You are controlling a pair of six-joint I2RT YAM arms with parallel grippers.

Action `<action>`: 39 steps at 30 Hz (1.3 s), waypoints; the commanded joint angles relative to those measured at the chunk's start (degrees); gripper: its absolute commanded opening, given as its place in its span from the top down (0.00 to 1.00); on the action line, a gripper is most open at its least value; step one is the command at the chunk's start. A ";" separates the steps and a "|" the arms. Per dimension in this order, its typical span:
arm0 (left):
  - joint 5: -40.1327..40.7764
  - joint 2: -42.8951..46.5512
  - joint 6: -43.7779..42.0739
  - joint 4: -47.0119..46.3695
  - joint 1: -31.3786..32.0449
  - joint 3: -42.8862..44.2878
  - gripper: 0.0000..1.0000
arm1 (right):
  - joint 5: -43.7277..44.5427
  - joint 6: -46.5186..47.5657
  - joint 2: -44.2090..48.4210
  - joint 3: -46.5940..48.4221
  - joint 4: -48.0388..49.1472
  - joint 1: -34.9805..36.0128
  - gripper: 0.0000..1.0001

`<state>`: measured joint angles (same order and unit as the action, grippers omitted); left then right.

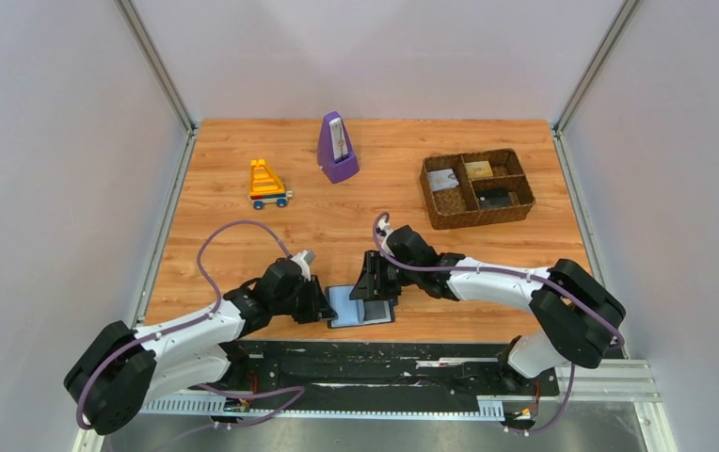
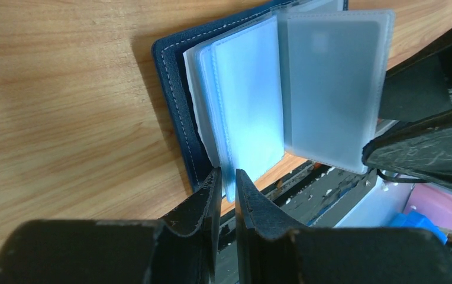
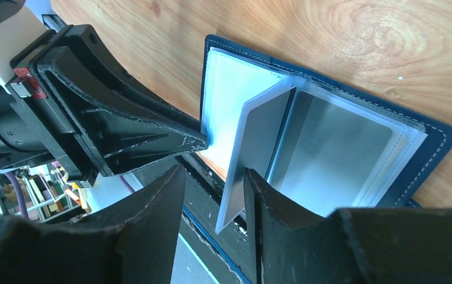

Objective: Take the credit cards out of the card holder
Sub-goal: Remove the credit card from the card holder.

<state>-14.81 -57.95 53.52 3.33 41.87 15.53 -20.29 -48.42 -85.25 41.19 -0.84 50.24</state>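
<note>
The card holder (image 1: 360, 307) lies open at the table's near edge, its dark cover (image 2: 173, 100) down and its frosted sleeve pages (image 2: 250, 100) fanned up. My left gripper (image 2: 228, 180) is shut on the lower corner of a pale-blue sleeve page. One page (image 3: 259, 148) stands upright between the fingers of my right gripper (image 3: 215, 177). It rests against the right finger (image 3: 259, 195), with a gap to the left one. A grey credit card (image 2: 330, 89) shows through that raised sleeve. Seen from above, both grippers (image 1: 323, 306) (image 1: 373, 287) meet at the holder.
A brown woven basket (image 1: 473, 222) at the back right holds a whitish card, a gold-tan card and a dark card (image 1: 494, 199). A purple metronome (image 1: 337, 149) and a yellow toy (image 1: 267, 184) stand at the back. The black rail (image 1: 384, 353) runs just below the holder.
</note>
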 commanded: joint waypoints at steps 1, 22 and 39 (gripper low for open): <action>0.01 2.61 0.96 -0.38 0.06 0.17 0.78 | -2.03 -0.37 -1.51 1.66 4.27 0.54 0.58; 5.36 6.40 -0.95 6.06 0.06 4.83 0.76 | -3.76 -0.27 -4.10 2.82 6.02 1.19 0.53; 4.40 -1.09 -2.97 -0.07 -0.03 5.67 0.77 | 4.96 3.18 -3.02 4.13 -2.47 0.97 0.62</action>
<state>-10.46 -57.63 52.31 6.28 41.87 18.98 -18.41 -47.27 -89.12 42.70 -1.74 51.13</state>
